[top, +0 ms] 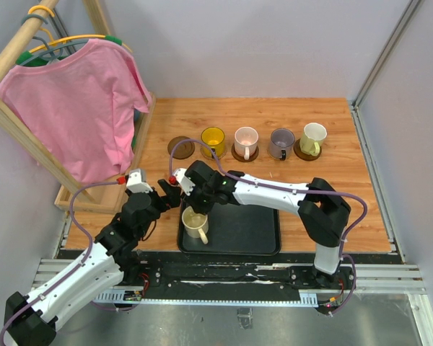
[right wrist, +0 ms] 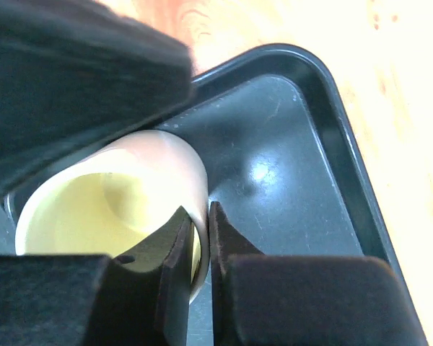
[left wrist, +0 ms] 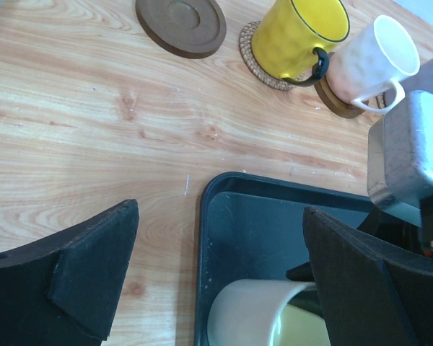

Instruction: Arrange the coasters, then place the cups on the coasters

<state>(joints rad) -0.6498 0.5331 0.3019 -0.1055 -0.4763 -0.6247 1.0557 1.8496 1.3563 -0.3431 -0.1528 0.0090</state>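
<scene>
Cream mug, at nine o'clock in the black tray, is pinched by its rim in the right gripper (left gripper gapes nearby), so best lift straight up before heading for the bare coaster at twelve o'clock.

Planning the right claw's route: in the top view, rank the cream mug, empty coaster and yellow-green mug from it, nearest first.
1. Cream mug, in the tray, at the right claw.
2. Empty coaster, row's left end.
3. Yellow-green mug, row's right end.

No legible text or markings
</scene>
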